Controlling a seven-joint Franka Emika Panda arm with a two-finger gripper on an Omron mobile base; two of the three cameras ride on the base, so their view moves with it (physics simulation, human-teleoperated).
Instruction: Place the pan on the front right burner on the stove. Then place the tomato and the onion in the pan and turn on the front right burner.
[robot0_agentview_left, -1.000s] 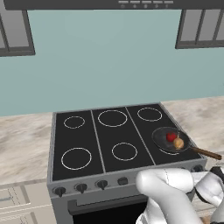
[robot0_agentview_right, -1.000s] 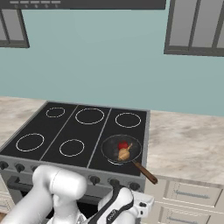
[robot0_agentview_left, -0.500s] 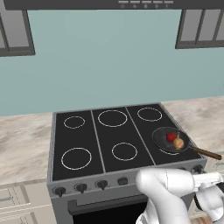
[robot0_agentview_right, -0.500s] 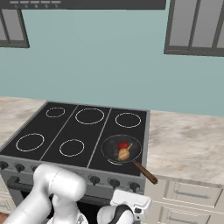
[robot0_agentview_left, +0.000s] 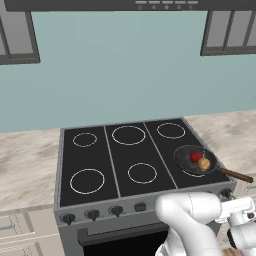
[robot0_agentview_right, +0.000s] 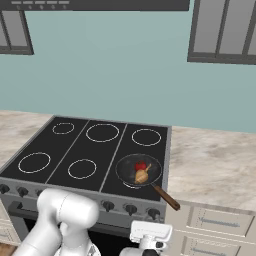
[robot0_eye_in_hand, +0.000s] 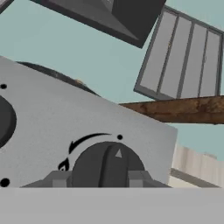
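The dark pan (robot0_agentview_left: 186, 158) (robot0_agentview_right: 128, 170) sits on the front right burner (robot0_agentview_left: 192, 174) of the stove (robot0_agentview_left: 115, 165), its brown handle (robot0_agentview_left: 236, 175) (robot0_agentview_right: 166, 196) pointing off the front right corner. The red tomato (robot0_agentview_left: 196, 156) (robot0_agentview_right: 140, 165) and the tan onion (robot0_agentview_left: 204, 163) (robot0_agentview_right: 142, 175) lie inside it, touching. My gripper (robot0_eye_in_hand: 98, 179) is open in front of the stove's panel, low at the right end of the knob row. A dark knob (robot0_eye_in_hand: 108, 162) stands between the fingertips (robot0_eye_in_hand: 57, 178), its pointer mark near the top. The pan handle (robot0_eye_in_hand: 175, 109) crosses above it.
Marble counters (robot0_agentview_left: 30, 160) (robot0_agentview_right: 215, 165) flank the stove, with drawers (robot0_agentview_right: 220, 222) under the right one. Several other knobs (robot0_agentview_left: 92, 215) line the front panel, and one (robot0_eye_in_hand: 4, 118) shows at the left of the hand view. Wall cabinets (robot0_agentview_right: 225, 30) hang above.
My hand has shifted a little in front of the stove's right-hand knobs. The pan, tomato and onion have not moved.
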